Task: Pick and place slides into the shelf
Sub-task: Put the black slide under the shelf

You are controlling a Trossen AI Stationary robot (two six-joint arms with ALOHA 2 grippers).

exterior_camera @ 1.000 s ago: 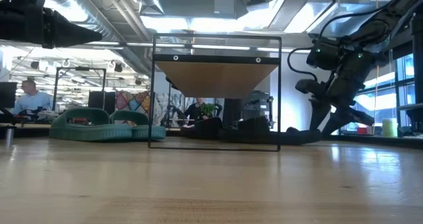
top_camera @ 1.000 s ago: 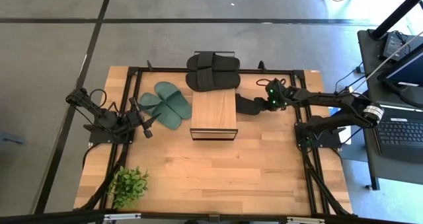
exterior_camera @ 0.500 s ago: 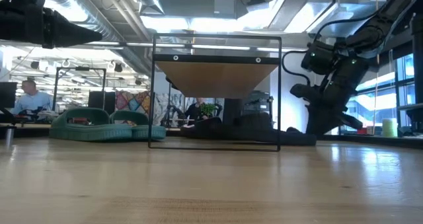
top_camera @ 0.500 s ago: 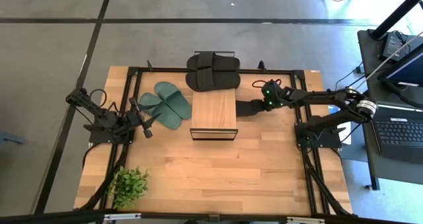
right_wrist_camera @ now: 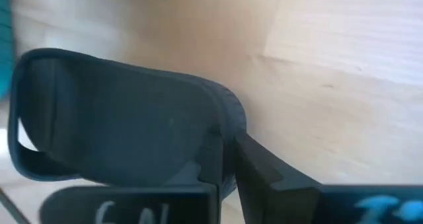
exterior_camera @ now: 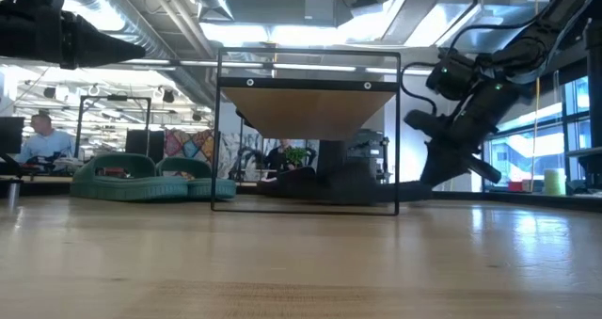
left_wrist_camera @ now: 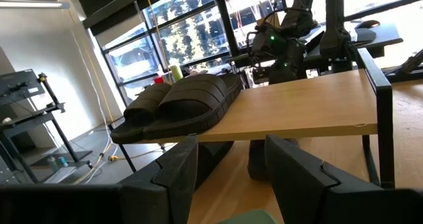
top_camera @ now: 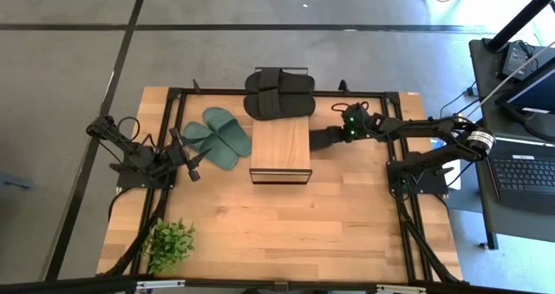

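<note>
The shelf [top_camera: 280, 151] stands mid-table with two black slides [top_camera: 279, 93] lying on the far end of its plank top. Two dark green slides [top_camera: 217, 136] lie flat on the table to its left. Another black slide [top_camera: 322, 140] lies at the shelf's right side, reaching under the plank [exterior_camera: 353, 185]. My right gripper [top_camera: 336, 136] is shut on its outer end. My left gripper [left_wrist_camera: 231, 178] waits open and level at the table's left, pointing at the shelf. My right gripper pinches the black slide's rim [right_wrist_camera: 225, 128] at the end away from the shelf, between its two fingers [right_wrist_camera: 261, 168]. The fingers slant down at it from the table's right side. The slide's shelf-side end [exterior_camera: 329, 192] is low at the table under the plank.
A small green potted plant [top_camera: 169, 242] stands near the front left corner. A black frame [top_camera: 395, 99] runs around the table. A desk with a laptop [top_camera: 520, 164] stands off the right edge. Bare wood [top_camera: 295, 225] lies in front of the shelf.
My right gripper has moved a little toward the shelf and tipped further downward. The black slide has slid with it, a bit farther in under the plank.
</note>
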